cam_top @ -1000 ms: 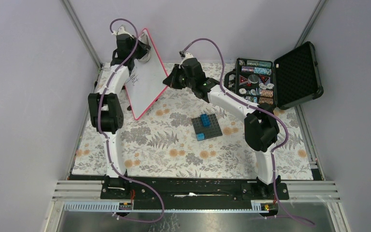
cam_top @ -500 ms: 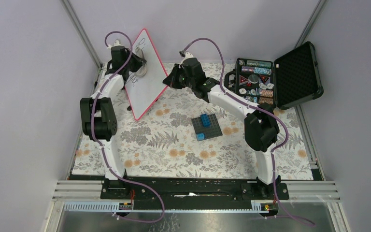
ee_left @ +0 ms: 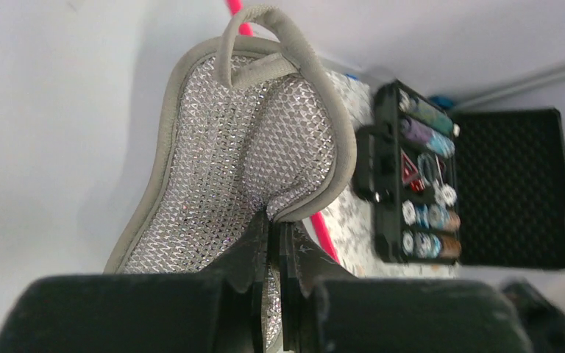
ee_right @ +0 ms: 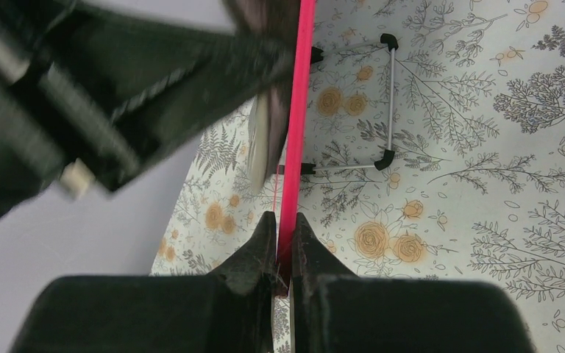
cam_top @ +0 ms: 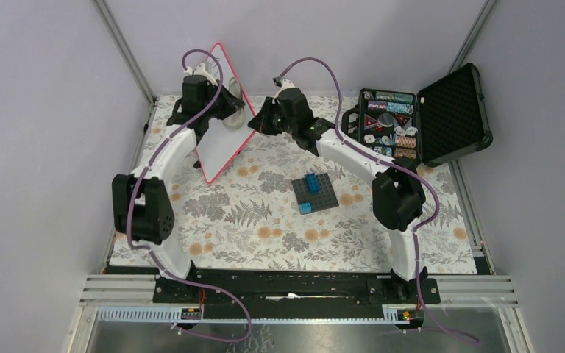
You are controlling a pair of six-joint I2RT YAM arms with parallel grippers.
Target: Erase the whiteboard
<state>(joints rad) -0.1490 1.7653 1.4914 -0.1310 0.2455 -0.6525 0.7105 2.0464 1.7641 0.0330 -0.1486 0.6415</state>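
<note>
The whiteboard [cam_top: 219, 147], white with a red-pink frame, stands tilted at the back left of the mat. My left gripper [cam_top: 228, 110] is shut on a grey sparkly mesh cloth [ee_left: 243, 162] and holds it against the board's white face [ee_left: 59, 110]; its jaws [ee_left: 274, 228] pinch the cloth's middle. My right gripper [cam_top: 256, 121] is shut on the board's red frame edge [ee_right: 298, 110], with the jaws [ee_right: 283, 232] closed either side of it. Some handwriting shows at the board's top; the left arm covers much of the board.
An open black case [cam_top: 390, 125] with poker chips, lid [cam_top: 452, 114] raised, stands at the back right. A dark baseplate [cam_top: 322, 197] with blue bricks lies mid-mat. A wire stand [ee_right: 390, 103] sits behind the board. The left arm [ee_right: 118, 95] is close to the right gripper.
My left gripper has swept the cloth across the board from its upper left towards its right edge. Some of the handwriting seen earlier still shows at the top. The right gripper has held still on the frame.
</note>
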